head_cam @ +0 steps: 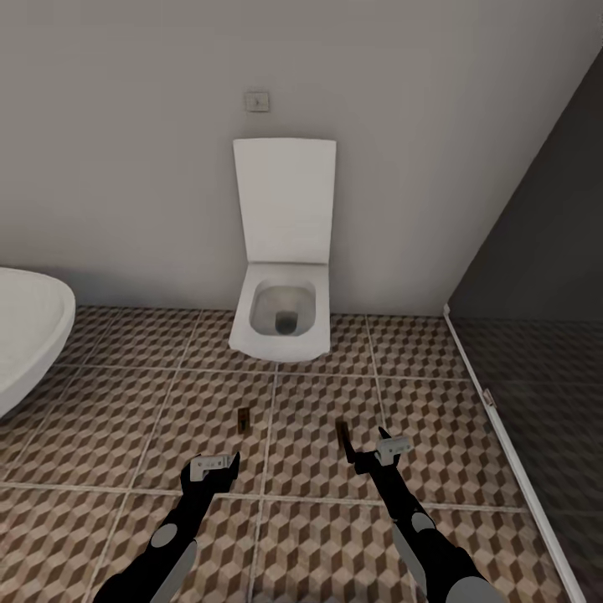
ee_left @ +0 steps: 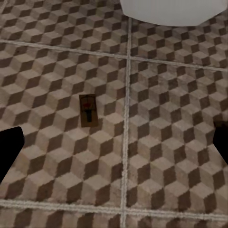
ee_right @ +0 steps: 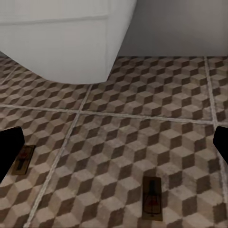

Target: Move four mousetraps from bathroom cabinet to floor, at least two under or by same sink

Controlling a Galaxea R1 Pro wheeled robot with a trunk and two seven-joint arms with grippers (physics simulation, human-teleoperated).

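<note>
Two mousetraps lie flat on the bathroom floor in front of you, and neither tool is holding anything. Start with the big things: the white toilet hangs on the far wall with its lid up and its bowl holding nothing but a little water, and a white basin, which looks like the sink's edge, curves in at your left. A dark glass partition closes off the right side. Between the toilet and your arms sit the traps, each with its long axis pointing away from you toward the toilet. The left mousetrap rests just ahead of your left tool and a little toward the centre; the left wrist view shows it lying between the spread fingers, fingers wide apart and clear of it. The right mousetrap lies just beside your right tool, on its inner side; the right wrist view has it close below, again with the fingers set wide. Both traps look nearer the toilet than the basin, so I judge that neither yet counts as next to the sink. Your left arm is the nearer one to the basin if you choose to shift a trap that way.
</note>
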